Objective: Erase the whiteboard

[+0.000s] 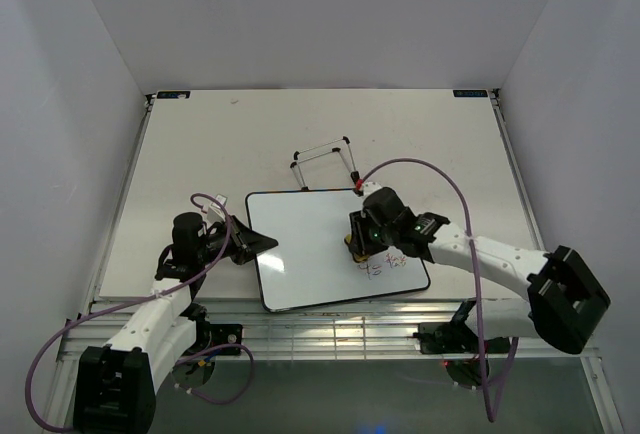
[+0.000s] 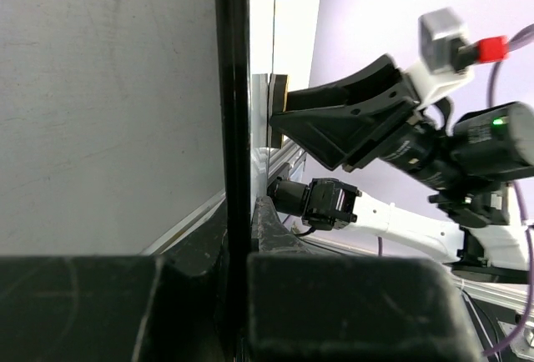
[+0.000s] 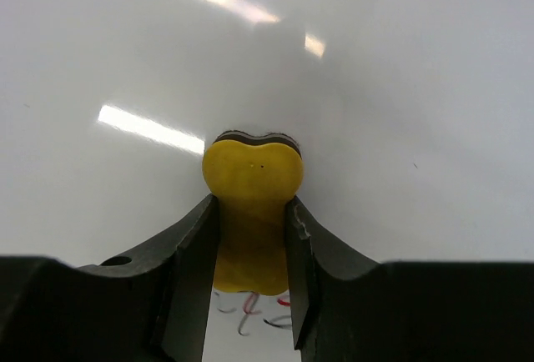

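Note:
The whiteboard is raised at a slant near the table's front, with red-and-black scribbles near its right front corner. My left gripper is shut on the board's left rim; the left wrist view shows the black rim edge-on between the jaws. My right gripper is shut on a yellow eraser and holds its dark felt face against the board, just left of the scribbles. The right gripper also shows in the left wrist view.
A thin wire easel stand lies just behind the board. White walls enclose the table on three sides. The aluminium frame runs along the front edge by the arm bases.

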Controlling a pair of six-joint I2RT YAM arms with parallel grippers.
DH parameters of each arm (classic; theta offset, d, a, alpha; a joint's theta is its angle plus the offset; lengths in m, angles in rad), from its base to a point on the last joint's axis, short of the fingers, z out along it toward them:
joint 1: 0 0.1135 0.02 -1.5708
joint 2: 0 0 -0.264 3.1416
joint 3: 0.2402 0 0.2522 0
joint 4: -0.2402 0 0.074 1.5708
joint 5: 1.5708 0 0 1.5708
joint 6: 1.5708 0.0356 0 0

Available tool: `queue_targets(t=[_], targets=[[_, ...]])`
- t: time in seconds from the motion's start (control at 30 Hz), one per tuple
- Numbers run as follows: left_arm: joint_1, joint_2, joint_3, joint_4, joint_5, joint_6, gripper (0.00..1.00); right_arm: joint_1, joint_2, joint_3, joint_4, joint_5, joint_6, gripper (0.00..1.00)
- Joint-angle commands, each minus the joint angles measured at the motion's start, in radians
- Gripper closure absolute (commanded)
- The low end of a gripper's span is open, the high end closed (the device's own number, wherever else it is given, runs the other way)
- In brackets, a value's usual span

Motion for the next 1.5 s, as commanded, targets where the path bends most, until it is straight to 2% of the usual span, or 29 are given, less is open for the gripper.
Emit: queue_targets(t=[0.0, 0.2, 0.43, 0.73, 0.9, 1.07, 1.13, 1.23, 1.33, 1.47], targets=[[-0.003, -0.04, 0.047, 0.043, -0.074, 0.078, 1.0, -0.043, -0.077, -0.195, -0.198, -0.01, 0.043, 0.8], [-0.003, -0.008, 0.045, 0.043, -0.079, 0.066, 1.0, -0.109, -0.224, -0.292, -0.203, -0.041, 0.095, 0.79], [-0.003, 0.008, 0.037, 0.049, -0.079, 0.067, 1.0, -0.144, -0.224, -0.338, -0.159, -0.17, 0.093, 0.82], [-0.003, 0.015, 0.04, 0.052, -0.085, 0.072, 1.0, 0.012, -0.314, -0.324, -0.042, -0.237, 0.179, 0.84], [-0.003, 0.008, 0.043, 0.051, -0.088, 0.074, 1.0, 0.146, -0.236, -0.255, -0.027, -0.19, 0.201, 0.84], [-0.002, 0.012, 0.05, 0.051, -0.083, 0.074, 1.0, 0.184, -0.173, -0.227, -0.075, -0.083, 0.202, 0.84], [-0.003, 0.006, 0.047, 0.051, -0.082, 0.074, 1.0, 0.171, -0.178, -0.238, -0.12, -0.023, 0.207, 0.83], [-0.003, 0.001, 0.042, 0.049, -0.086, 0.075, 1.0, 0.083, -0.213, -0.272, -0.191, 0.017, 0.224, 0.81], [-0.003, 0.005, 0.039, 0.051, -0.086, 0.072, 1.0, -0.048, -0.271, -0.313, -0.231, 0.069, 0.233, 0.81], [-0.003, 0.0, 0.043, 0.051, -0.085, 0.07, 1.0, -0.174, -0.307, -0.335, -0.237, 0.062, 0.219, 0.82]])
